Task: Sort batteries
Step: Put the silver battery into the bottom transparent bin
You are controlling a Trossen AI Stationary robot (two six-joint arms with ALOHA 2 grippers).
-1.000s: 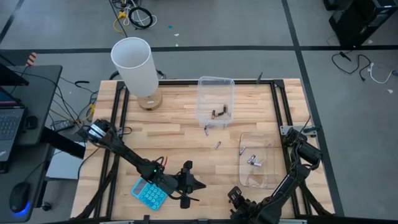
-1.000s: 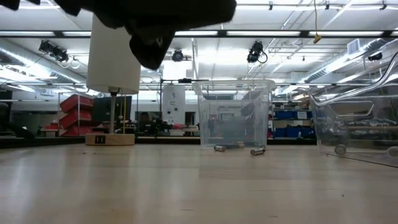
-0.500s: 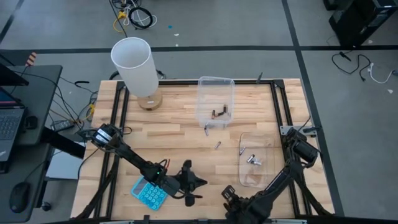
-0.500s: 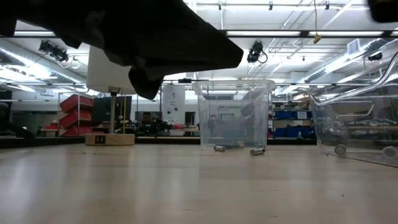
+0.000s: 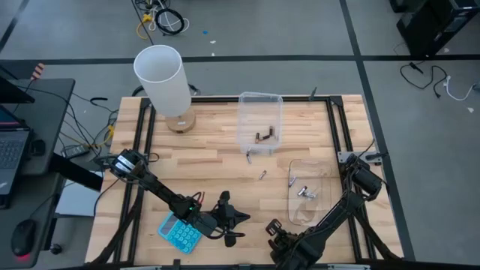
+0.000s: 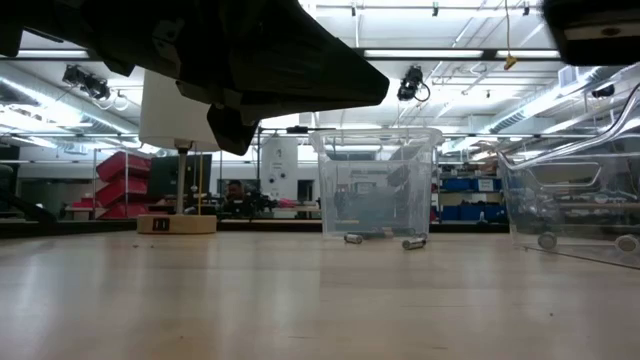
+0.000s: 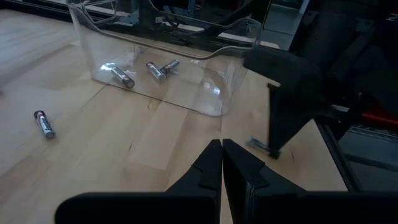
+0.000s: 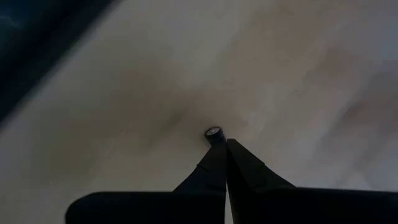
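the right pincer (image 8: 222, 144) is low at the near bench (image 5: 217, 154) edge, fingers together, empty, by a small battery (image 8: 214, 132) on the wood. the left pincer (image 7: 221, 147), pressed together and empty, waits beside the calculator (image 5: 180, 232).

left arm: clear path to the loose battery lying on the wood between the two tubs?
Probably yes. The loose battery lies on bare wood with nothing around it, and the left gripper sits at the near edge, fingers shut, with no obstacle between them; the calculator lies behind it.
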